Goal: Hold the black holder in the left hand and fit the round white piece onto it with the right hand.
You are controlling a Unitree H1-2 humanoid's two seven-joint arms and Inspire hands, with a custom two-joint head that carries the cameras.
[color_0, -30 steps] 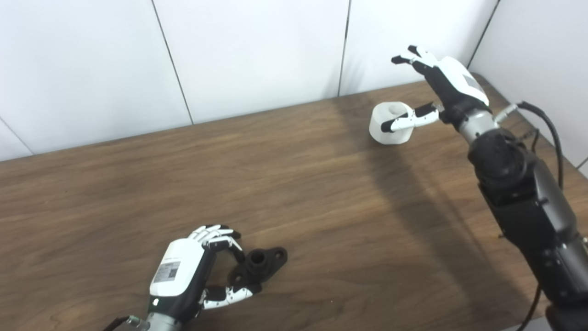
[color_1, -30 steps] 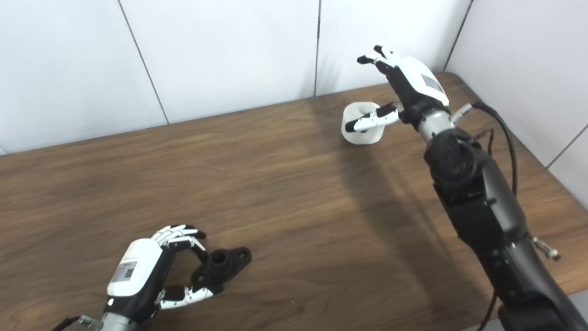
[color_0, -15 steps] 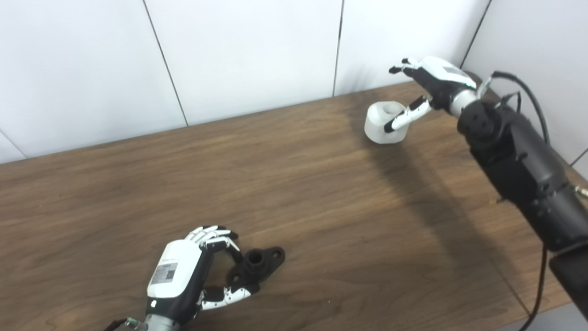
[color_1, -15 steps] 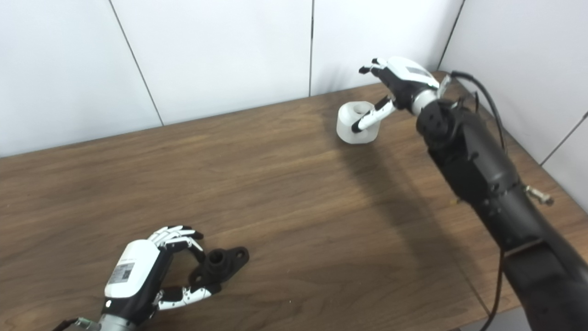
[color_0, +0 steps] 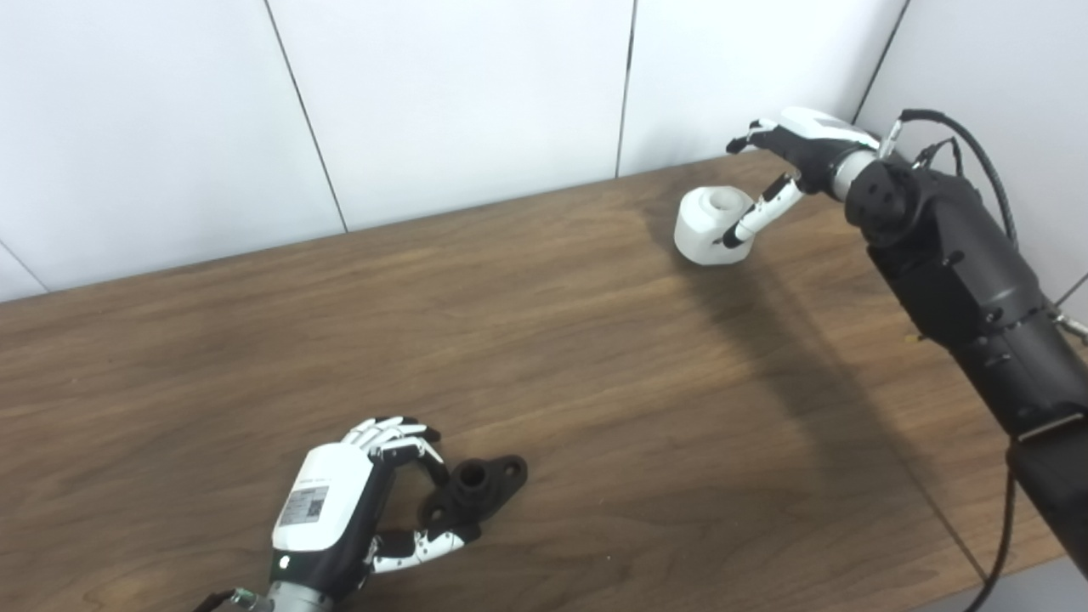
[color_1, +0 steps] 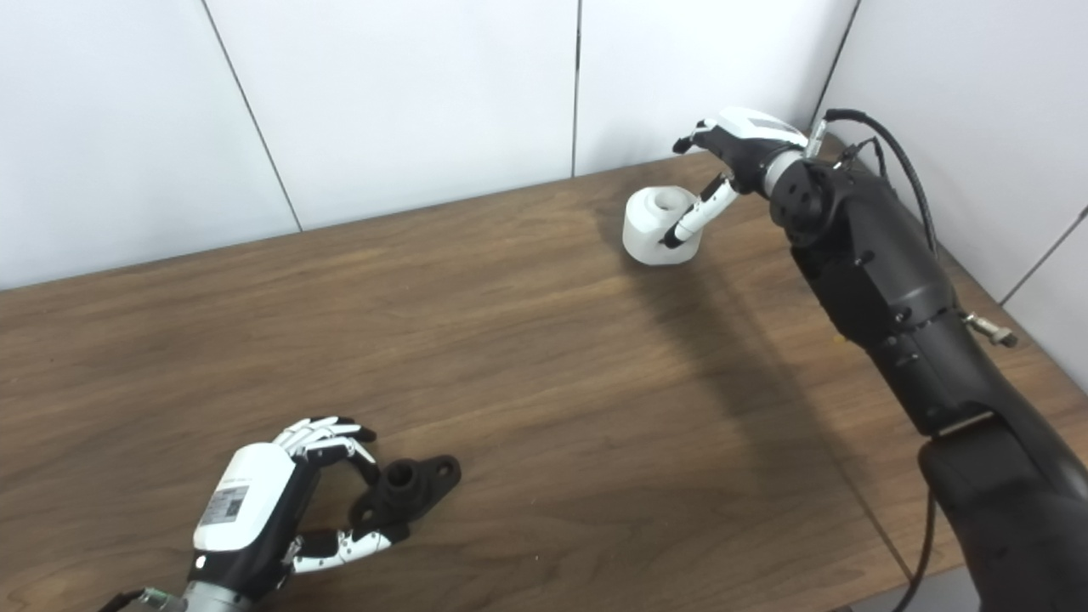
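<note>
Near the front edge of the wooden table, the black holder lies flat, with the left hand curled loosely around its near end, fingers and thumb close beside it without gripping. Toward the far right corner, close to the white wall panels, the round white piece stands upright. The right hand is spread wide over it, thumb resting against its side.

You cannot confirm contact: the right thumb covers part of the white piece's near side, and the left hand hides the black holder's near end.
</note>
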